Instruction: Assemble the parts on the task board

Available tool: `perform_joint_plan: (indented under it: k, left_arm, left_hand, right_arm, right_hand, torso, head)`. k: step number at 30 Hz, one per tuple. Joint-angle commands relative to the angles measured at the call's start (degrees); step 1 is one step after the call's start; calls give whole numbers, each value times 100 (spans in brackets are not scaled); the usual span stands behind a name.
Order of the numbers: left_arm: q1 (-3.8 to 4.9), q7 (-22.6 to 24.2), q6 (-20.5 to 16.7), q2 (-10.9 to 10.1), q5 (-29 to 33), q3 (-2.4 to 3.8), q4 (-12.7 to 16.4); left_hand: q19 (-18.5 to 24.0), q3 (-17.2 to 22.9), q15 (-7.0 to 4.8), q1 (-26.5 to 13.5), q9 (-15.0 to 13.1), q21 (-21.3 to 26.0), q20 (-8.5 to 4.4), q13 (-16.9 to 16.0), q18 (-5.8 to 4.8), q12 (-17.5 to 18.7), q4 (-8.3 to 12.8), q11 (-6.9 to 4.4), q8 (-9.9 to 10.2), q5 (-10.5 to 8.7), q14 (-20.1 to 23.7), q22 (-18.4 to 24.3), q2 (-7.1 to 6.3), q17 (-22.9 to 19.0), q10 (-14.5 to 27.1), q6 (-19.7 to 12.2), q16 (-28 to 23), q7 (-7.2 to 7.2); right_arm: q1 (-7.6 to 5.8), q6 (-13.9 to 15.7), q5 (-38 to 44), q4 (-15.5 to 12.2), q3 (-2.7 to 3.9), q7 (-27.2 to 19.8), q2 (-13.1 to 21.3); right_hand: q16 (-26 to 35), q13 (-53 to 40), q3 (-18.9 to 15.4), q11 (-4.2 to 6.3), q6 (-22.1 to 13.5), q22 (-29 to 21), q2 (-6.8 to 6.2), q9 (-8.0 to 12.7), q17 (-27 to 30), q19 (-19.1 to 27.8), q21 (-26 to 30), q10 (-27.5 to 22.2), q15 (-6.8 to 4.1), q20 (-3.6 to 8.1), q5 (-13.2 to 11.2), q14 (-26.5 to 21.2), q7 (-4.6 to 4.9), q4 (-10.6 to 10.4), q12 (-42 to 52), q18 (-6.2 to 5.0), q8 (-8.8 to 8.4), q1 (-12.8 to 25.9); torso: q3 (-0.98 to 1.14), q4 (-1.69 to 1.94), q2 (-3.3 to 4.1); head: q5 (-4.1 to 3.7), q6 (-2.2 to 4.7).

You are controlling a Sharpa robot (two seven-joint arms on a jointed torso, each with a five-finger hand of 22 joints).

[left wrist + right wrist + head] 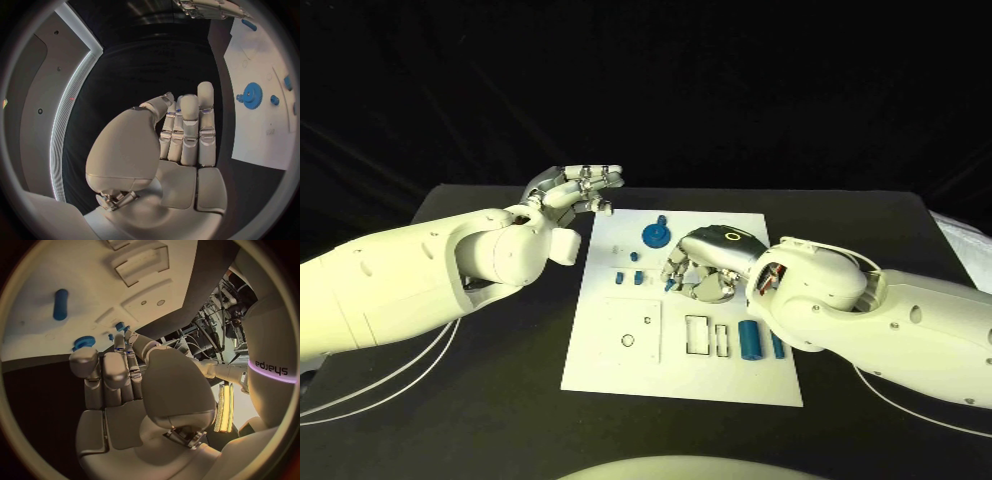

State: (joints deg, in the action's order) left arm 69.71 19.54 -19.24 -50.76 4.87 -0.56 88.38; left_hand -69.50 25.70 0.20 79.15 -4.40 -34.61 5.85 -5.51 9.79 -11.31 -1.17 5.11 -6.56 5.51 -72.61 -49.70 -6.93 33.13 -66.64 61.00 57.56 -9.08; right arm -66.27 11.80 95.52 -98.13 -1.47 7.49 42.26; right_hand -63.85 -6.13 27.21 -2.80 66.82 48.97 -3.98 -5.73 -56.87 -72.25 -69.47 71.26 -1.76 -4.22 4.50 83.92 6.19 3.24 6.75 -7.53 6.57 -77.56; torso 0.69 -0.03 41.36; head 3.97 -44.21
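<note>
The white task board point(678, 372) lies mid-table. A blue gear point(656, 236) sits at its far end, small blue parts point(629, 278) lie along its left side, and two blue bars point(751, 340) lie at its right. My right hand point(704, 266) hangs over the board's middle, fingers pointing down beside the small parts point(119, 326); a small blue part shows between thumb and fingers point(115, 365). My left hand point(581, 185) is over the black table off the board's far left corner. Its fingers point(187, 130) are partly curled and it holds nothing. The gear point(253, 95) lies off to its side.
Rectangular recesses point(698, 335) and a small hole point(627, 340) mark the board's near half. White cables point(387, 385) trail over the black table point(502, 410) at the left, and more cables point(913, 408) at the right. A pale object point(972, 245) sits at the right edge.
</note>
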Motion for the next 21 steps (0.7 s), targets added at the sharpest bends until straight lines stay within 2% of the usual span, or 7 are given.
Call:
perform_joint_plan:
  k: [1,6,11,21]
  left_arm:
    - [0,22,123,22,9,1,18]
    - [0,22,128,46,3,1,20]
    - [0,21,131,65,-2,0,23]
    - [0,15,137,88,-17,0,26]
  left_hand:
    - [33,-39,2,17,7,27,14,-6,65,-25,2,-6,-23,22,29,5,40,-5,25,-4,-24,-24]
    - [33,-39,2,17,7,27,14,-6,65,-25,2,-6,-23,22,29,5,40,-5,25,-4,-24,-24]
    - [33,-39,2,17,7,27,14,-6,65,-25,2,-6,-23,22,29,5,40,-5,25,-4,-24,-24]
    - [33,-39,2,17,7,27,14,-6,65,-25,2,-6,-23,22,29,5,40,-5,25,-4,-24,-24]
  right_arm:
    - [79,-154,196,76,-8,-120,-121]
    - [186,-231,264,192,-31,-143,-296]
    - [258,-283,324,314,-50,-149,-431]
    - [328,-408,409,437,-70,-124,-584]
  right_hand:
    - [-34,7,13,-16,6,-9,10,-10,-1,-18,-23,-10,1,-2,16,142,50,-10,-25,-4,17,33]
    - [-31,9,17,-18,4,-8,12,-10,3,-18,-24,-11,3,-2,21,141,52,-9,-29,-4,14,33]
    - [-32,11,19,-19,2,-8,14,-11,3,-18,-25,-12,4,-2,25,141,54,-9,-32,-4,13,33]
    - [-42,16,22,-25,-2,-12,20,-12,-6,-15,-25,-12,8,-3,33,142,60,-14,-41,-5,8,44]
  torso:
    - [6,1,10]
    - [3,2,5]
    - [6,0,6]
    - [9,-4,3]
  head:
    - [37,-24]
    - [66,-72]
    - [84,-87]
    - [106,-120]
